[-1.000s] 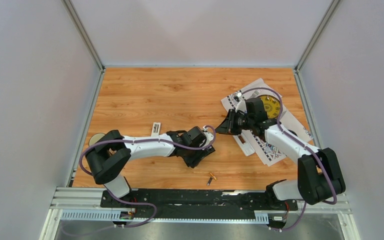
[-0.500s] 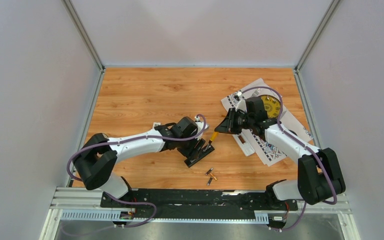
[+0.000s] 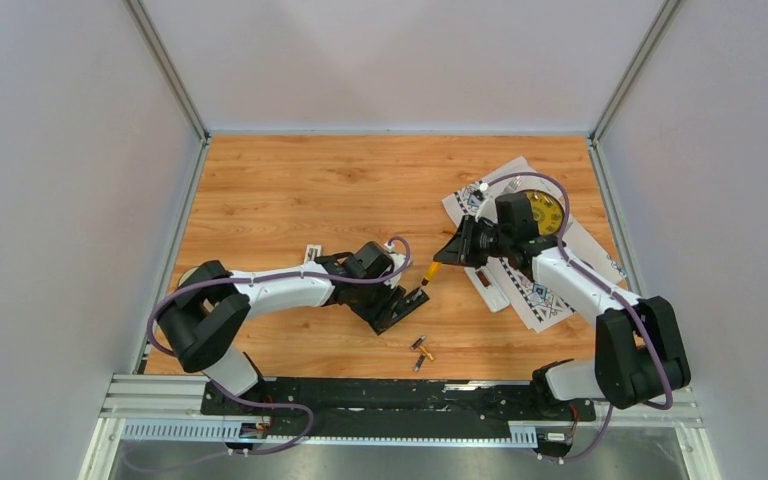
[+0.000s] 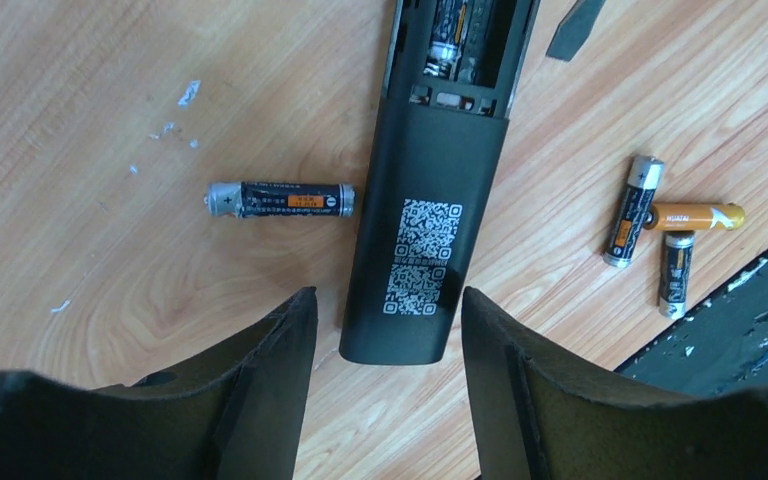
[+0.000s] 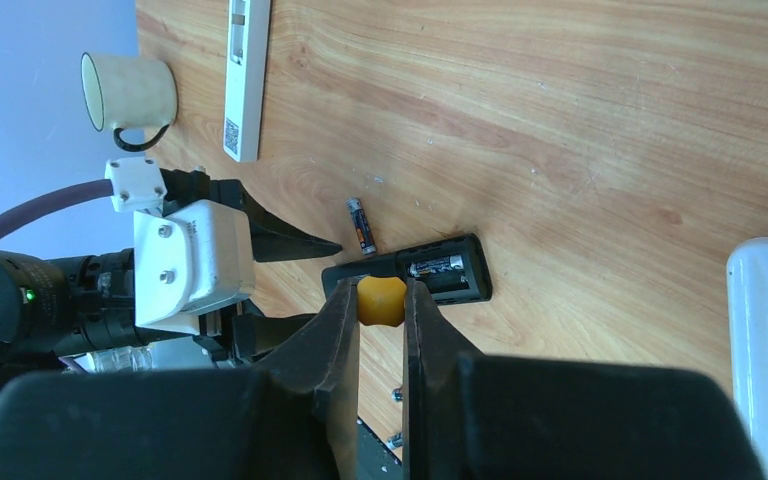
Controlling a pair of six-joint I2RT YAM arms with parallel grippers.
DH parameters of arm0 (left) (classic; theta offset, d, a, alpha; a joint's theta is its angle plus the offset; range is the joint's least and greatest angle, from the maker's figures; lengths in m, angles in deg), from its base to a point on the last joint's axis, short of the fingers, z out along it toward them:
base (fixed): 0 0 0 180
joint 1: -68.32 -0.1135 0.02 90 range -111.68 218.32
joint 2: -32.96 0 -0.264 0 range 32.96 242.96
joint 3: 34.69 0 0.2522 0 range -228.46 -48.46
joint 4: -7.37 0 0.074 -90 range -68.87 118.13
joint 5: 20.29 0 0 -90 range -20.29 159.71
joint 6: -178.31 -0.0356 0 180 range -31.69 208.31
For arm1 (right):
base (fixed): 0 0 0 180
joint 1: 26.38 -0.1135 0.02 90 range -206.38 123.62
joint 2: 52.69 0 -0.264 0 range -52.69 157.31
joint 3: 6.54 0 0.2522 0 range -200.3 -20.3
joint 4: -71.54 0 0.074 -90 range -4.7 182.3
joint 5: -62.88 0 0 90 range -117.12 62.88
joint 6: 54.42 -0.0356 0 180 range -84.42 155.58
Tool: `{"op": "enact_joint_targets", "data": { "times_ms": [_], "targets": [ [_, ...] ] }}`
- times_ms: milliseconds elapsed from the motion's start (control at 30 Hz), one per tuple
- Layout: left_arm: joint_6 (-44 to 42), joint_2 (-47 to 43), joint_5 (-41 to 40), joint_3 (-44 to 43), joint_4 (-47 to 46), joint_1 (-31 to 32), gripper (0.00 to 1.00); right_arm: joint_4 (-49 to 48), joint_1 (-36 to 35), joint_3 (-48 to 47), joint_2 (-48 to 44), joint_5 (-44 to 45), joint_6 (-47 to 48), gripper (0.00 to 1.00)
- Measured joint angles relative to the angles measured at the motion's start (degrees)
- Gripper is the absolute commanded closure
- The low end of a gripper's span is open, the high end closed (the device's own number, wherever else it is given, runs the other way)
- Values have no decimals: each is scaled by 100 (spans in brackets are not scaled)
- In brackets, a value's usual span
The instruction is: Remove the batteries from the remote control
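Left gripper (image 4: 385, 300): wide, straddling the remote (image 4: 415, 230) — close to steady it.
Right gripper (image 5: 381, 312): clamped on screwdriver (image 3: 426, 273) — lever the seated battery (image 4: 449, 22) gently.

The top camera is looking down from above and behind, taking in the whole table (image 3: 290, 190). The left wrist camera is hovering close above the remote (image 4: 415, 250); the right is viewing it from farther.

Robot lab test cell: wood-grain surface (image 3: 290, 190) boxed in by plain grey panels (image 3: 400, 60) on aluminium posts (image 3: 168, 68), two arms (image 3: 280, 285) bolted to a slotted rail (image 3: 150, 402) at the near edge, patterned placemats at the right edge.
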Motion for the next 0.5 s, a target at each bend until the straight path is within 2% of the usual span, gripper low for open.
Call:
{"op": "enact_joint_targets", "data": {
  "times_ms": [233,500],
  "targets": [
    [131,20,269,122,-295,-26,41,74,35,-76,0,-4,50,100],
    [170,37,990,210,-428,-4,44,90,57,-76,0,-4,92,100]
  ]
}}
